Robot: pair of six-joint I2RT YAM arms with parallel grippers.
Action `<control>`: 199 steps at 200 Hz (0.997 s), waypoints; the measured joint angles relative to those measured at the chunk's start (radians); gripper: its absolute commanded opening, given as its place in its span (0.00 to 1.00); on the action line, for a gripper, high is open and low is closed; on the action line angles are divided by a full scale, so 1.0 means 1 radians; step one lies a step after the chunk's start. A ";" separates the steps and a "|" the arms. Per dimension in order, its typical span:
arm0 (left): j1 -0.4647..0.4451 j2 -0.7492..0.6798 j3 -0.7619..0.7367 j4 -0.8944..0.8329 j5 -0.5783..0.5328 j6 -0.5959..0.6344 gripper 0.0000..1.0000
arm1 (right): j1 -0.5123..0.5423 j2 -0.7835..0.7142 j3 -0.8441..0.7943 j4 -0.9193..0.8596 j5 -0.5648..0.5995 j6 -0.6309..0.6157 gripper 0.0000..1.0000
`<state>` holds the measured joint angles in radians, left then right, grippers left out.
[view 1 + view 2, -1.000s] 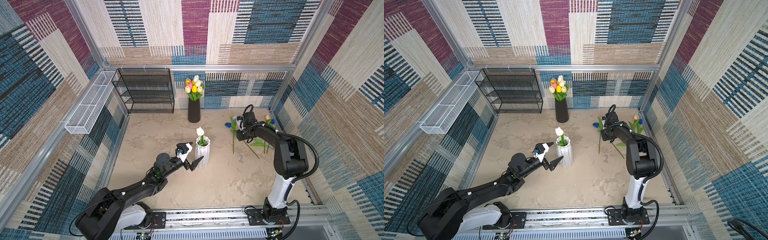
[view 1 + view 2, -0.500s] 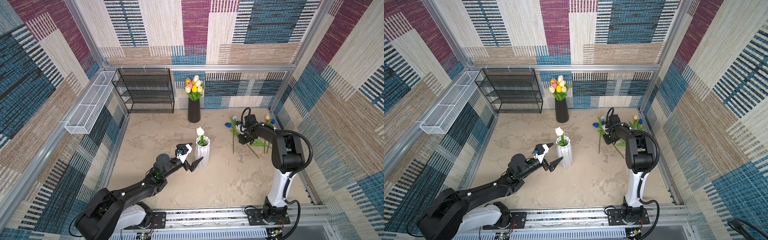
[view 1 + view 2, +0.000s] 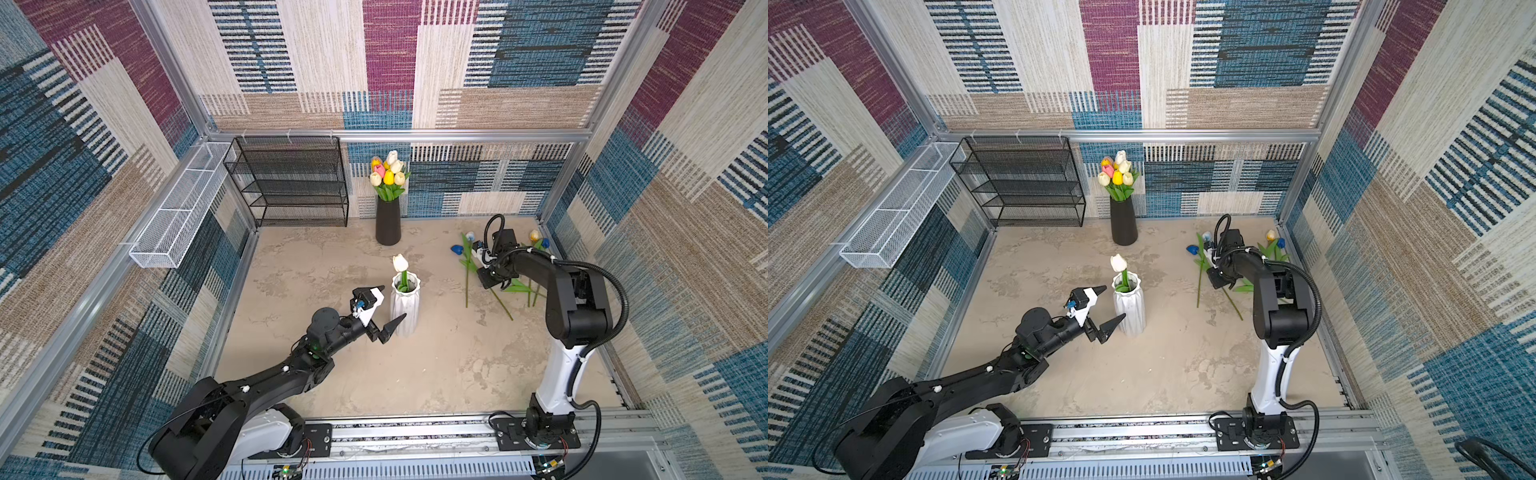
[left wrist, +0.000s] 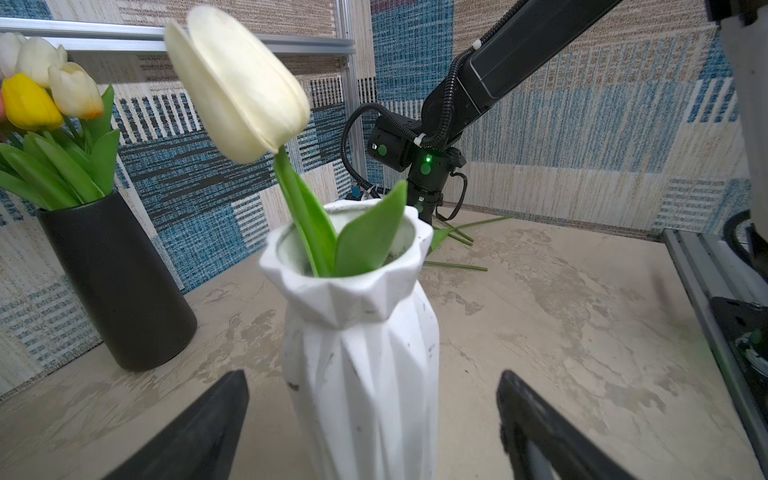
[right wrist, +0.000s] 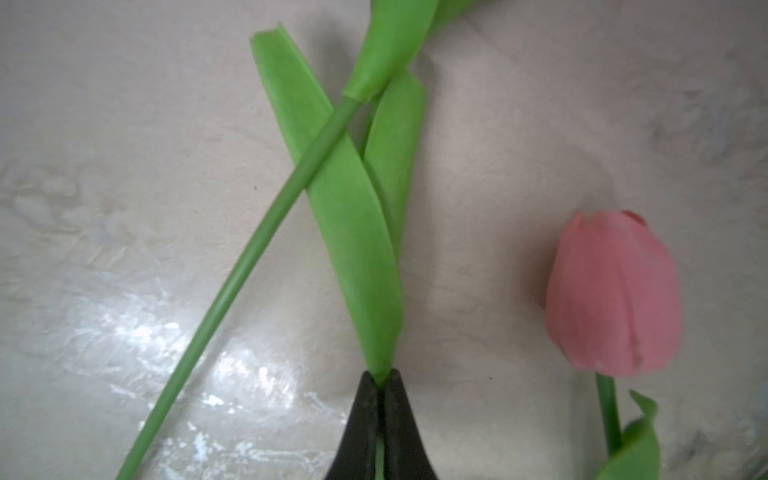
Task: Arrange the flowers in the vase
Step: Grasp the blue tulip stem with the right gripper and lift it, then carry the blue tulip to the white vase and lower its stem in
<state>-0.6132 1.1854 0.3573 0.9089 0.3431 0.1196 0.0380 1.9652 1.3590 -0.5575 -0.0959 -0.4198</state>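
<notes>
Green leaf [image 5: 353, 232] is now being pinched at its base by the right end effector [image 5: 380, 380], whose jaws are only just closing tight among the loose tulips [image 3: 467, 266] lying on the table [image 3: 415, 374], a pink tulip [image 5: 615, 295] just beside. The left end effector [image 4: 372, 378] is staying spread wide just beside the white vase [image 4: 357, 299], where one cream tulip [image 4: 237, 83] is already standing. A second flower is seemingly getting picked, though gripping a leaf is risking a slip.

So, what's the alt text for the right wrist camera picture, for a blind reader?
Close-up: the black right gripper is pinched shut on the narrow end of a green leaf on a pale marbled table. A green stem crosses the leaf; a pink tulip head lies nearby.
</notes>
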 measured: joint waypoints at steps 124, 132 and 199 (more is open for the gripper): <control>0.000 -0.028 0.005 -0.004 -0.024 0.001 0.96 | 0.002 -0.349 -0.084 0.127 -0.344 0.016 0.00; 0.000 -0.029 0.005 -0.006 -0.024 0.002 0.96 | 0.002 -0.377 -0.086 0.138 -0.372 0.021 0.00; 0.000 -0.034 0.006 -0.011 -0.024 0.005 0.96 | 0.004 -0.579 -0.137 0.304 -0.647 0.162 0.00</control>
<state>-0.6132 1.1519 0.3630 0.8974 0.3191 0.1246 0.0422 1.3865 1.2224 -0.2539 -0.7433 -0.2577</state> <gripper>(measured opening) 0.958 0.064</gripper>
